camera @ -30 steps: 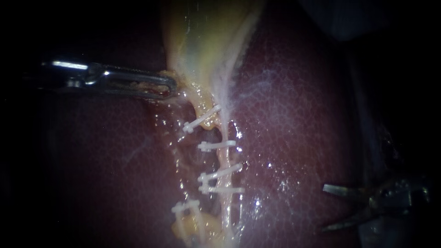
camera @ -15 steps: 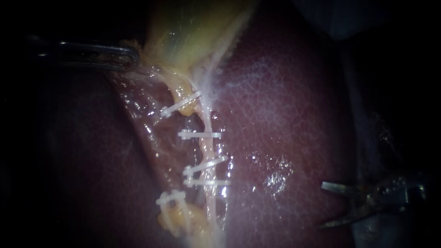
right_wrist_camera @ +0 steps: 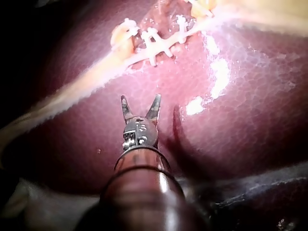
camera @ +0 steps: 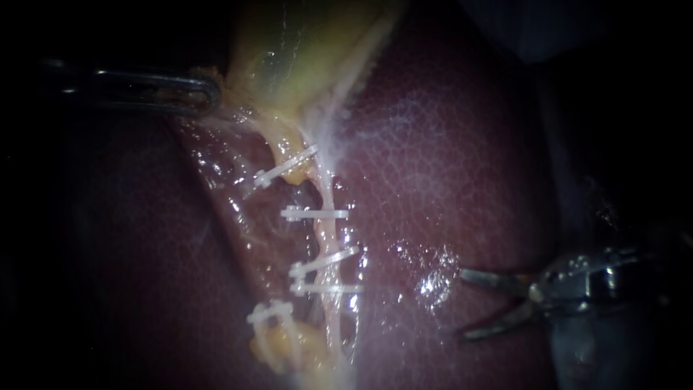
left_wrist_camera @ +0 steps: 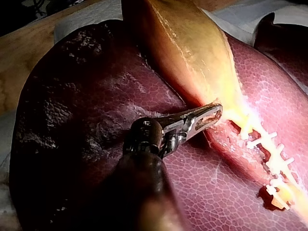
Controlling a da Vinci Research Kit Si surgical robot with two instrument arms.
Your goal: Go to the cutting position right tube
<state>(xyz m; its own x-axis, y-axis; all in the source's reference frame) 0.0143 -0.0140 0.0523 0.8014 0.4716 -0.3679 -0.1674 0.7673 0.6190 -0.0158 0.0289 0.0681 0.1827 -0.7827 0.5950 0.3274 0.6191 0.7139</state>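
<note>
So the right tube (camera: pixel 326 235) is the thin pale strand running down from the gallbladder (camera: pixel 303 50) through the middle of the endoscope view, lying along the groove in the liver (camera: pixel 447 166). Three white clips (camera: pixel 314 214) sit across it, one higher up and two close together lower down, with a bare bit of tube between them. Just beside it on the left there's a yellowish tube (camera: pixel 287 148) with clips of its own. The right instrument (camera: pixel 462 303) comes in low from the right, its jaws spread wide with nothing between them, hanging over bare liver and well apart from the tube. In the right wrist view the clipped stretch is ahead of those jaws with plain liver in between. The left instrument (camera: pixel 208 90) is up top, coming in from the left, jaws clamped on the edge of the gallbladder where it narrows; the left wrist view shows that grip pretty clearly. White cloth (left_wrist_camera: pixel 82 19) peeks out beyond the liver.
</note>
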